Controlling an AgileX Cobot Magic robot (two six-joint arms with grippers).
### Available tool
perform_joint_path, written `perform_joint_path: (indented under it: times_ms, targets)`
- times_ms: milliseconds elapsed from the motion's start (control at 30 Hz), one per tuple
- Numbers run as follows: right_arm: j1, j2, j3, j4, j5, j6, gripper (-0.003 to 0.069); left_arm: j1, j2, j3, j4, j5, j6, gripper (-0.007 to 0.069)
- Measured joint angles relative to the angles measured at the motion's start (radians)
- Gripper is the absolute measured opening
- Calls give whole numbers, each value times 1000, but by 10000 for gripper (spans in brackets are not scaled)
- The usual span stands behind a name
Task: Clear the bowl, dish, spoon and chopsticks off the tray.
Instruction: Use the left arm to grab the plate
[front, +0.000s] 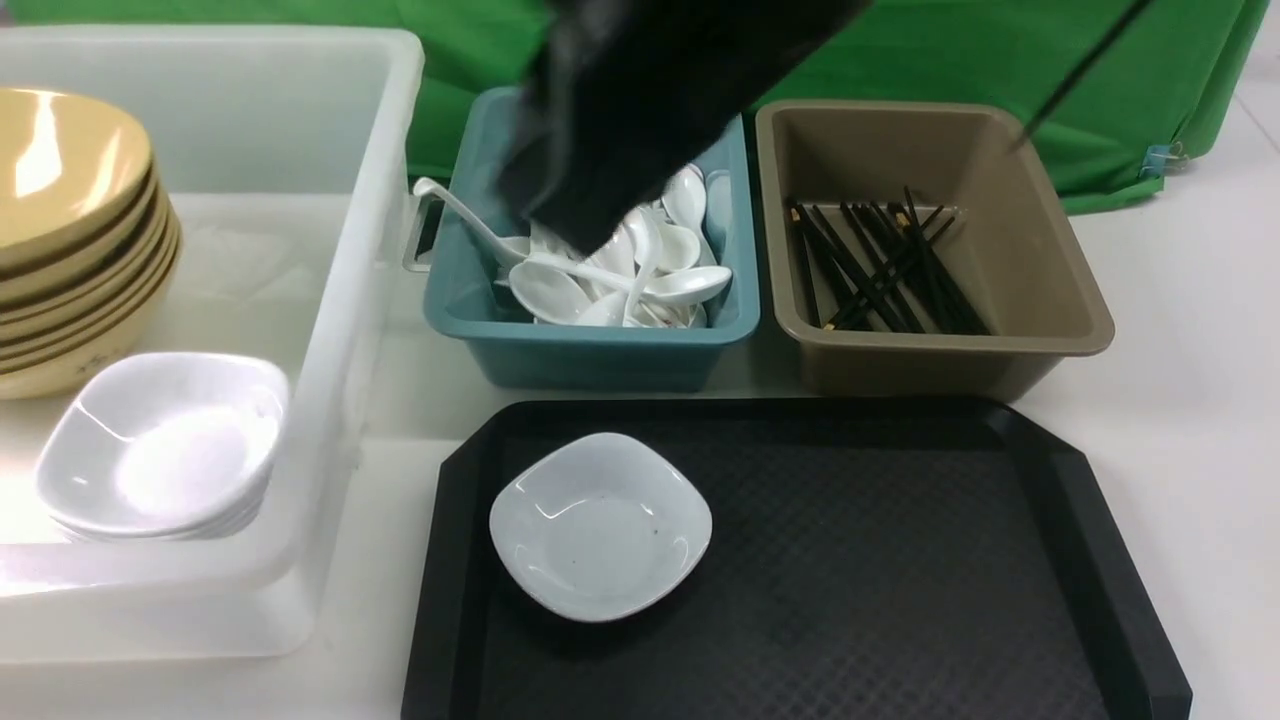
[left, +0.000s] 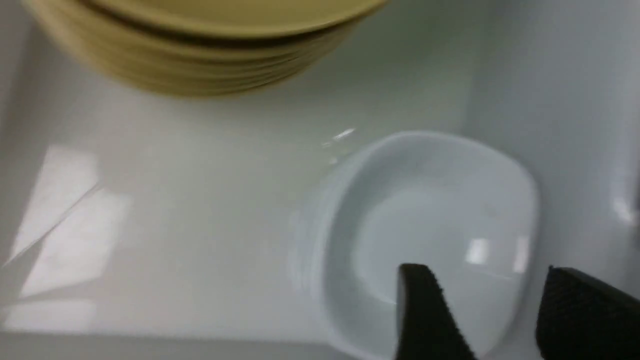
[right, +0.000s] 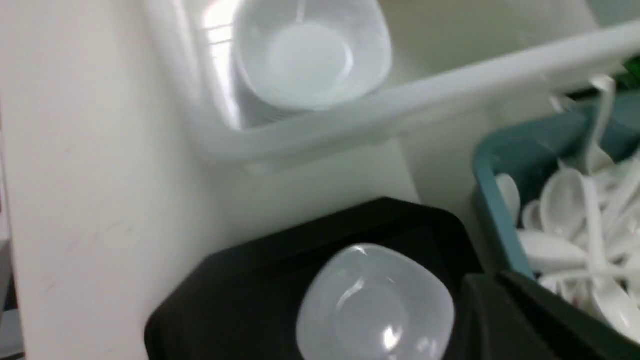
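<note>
The tray (front: 1050, 520) lies on the white desk (front: 1200, 330) nearest the robot, carrying a white dish (front: 600, 525) near its left end. Left of it, a clear bin (front: 390, 200) holds a stack of mustard bowls (front: 70, 200) and a stack of white dishes (front: 165, 445); a dark mark on the lowest bowl is too small to read. Behind the tray, a brown tub (front: 1040, 250) holds black chopsticks (front: 880, 270), and a blue tub (front: 590, 350) holds white spoons (front: 620, 280). The left end effector (left: 487, 280) hangs spread over the dish stack, gripping nothing. The right end effector (right: 492, 300), pressed together, is blurred over the blue tub.
</note>
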Motion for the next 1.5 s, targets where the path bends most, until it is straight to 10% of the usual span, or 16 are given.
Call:
perform_joint_path:
  times_ms: [100, 433, 1000, 1233, 1500]
  targets:
    - [-136, -79, 148, -3, 0, 21, 5, -268, 10, -5, -42, -4, 37, 29]
    - [-284, -289, 468, 11, -48, 26, 5, -725, 362, -85, 132, -97, -63, 2]
    - [-284, -360, 492, 93, 3, -23, 3, -697, 755, -248, 210, -196, -80, 459]
    - [-284, -360, 492, 95, 3, -34, 3, -697, 802, -253, 170, -200, -74, 393]
    - [-284, -360, 492, 95, -6, -35, 3, -695, 806, -264, 54, -110, -61, 76]
